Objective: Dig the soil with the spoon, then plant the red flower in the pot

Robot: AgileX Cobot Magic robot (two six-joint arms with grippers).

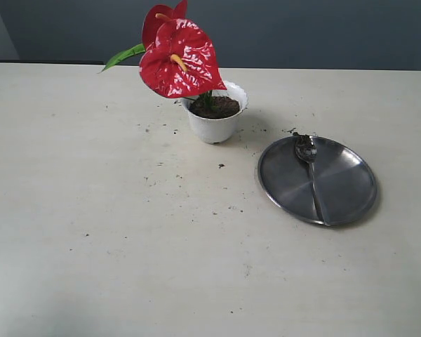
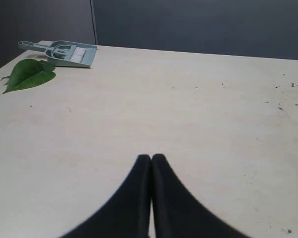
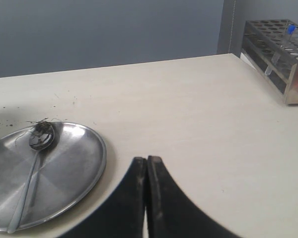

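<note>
**Flower planted, spoon on the plate**

The red flower stands in the soil of the white pot near the bench's far edge. The spoon lies on the steel plate toward the right edge, earth on its bowl. Left gripper and right gripper both have their fingers pressed together, holding nothing.

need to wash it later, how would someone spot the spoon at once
On the pale table, right of the white pot holding the red flower, sits a round steel plate. The spoon lies across it, slim and silver, its bowl caked with dark soil.
</note>
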